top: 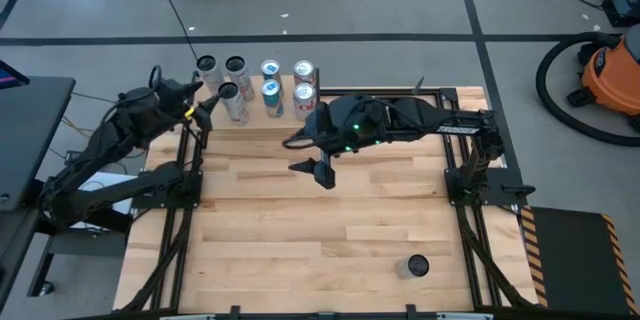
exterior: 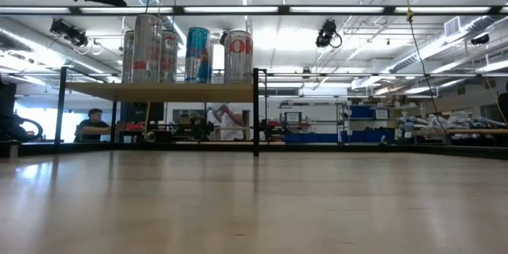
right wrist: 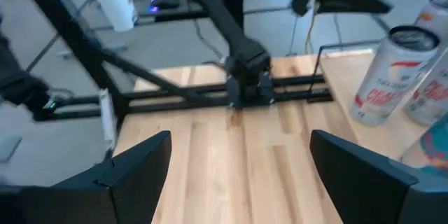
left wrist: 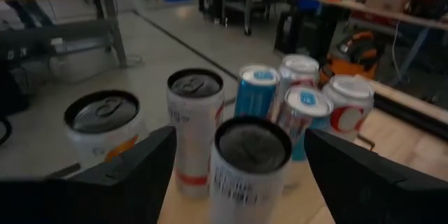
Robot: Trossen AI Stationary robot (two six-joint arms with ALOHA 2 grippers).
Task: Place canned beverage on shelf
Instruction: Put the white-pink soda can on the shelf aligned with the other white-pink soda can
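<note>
Seven cans crowd the shelf [top: 255, 110] at the table's [top: 330, 230] far edge; an eighth can [top: 418, 265] stands alone near the front right. Left end effector [top: 213, 103], fingers spread, hovers short of the nearest shelf can [left wrist: 250, 168] without visibly pinching it. Right end effector [top: 308, 153] hovers spread and empty over mid-table. Risk, as I judge it: with the cans packed so tight, any sideways drift of the left fingers could topple neighbours like skittles.
</note>
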